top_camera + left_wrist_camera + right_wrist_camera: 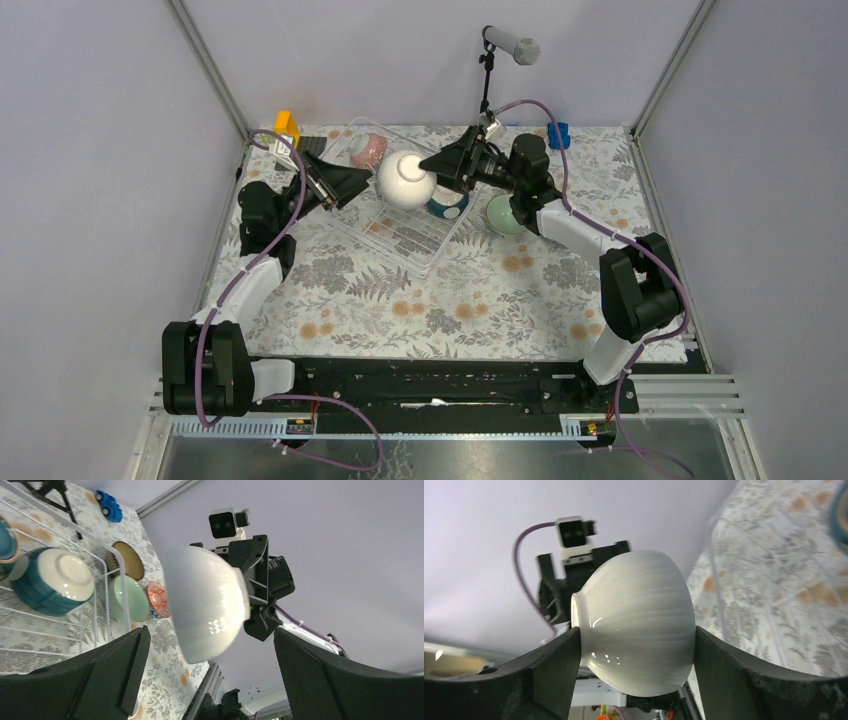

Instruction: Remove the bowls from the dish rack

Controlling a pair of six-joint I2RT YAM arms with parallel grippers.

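A white bowl (405,178) (207,605) (636,625) hangs above the clear dish rack (400,235), and my right gripper (432,172) (636,635) is shut on it, one finger on each side. My left gripper (362,182) (210,635) is open just left of that bowl, its fingers apart from it. A pink bowl (368,150) and a dark teal bowl (447,205) (52,582) sit in the rack. On the cloth to the right of the rack lie a pale green bowl (503,213) (130,597), a red patterned bowl (159,599) and a brown bowl (127,560).
A microphone on a small tripod (510,45) stands at the back centre. A blue toy (558,135) lies at the back right and an orange block (288,125) at the back left corner. Metal frame posts and grey walls enclose the flowered cloth (480,300).
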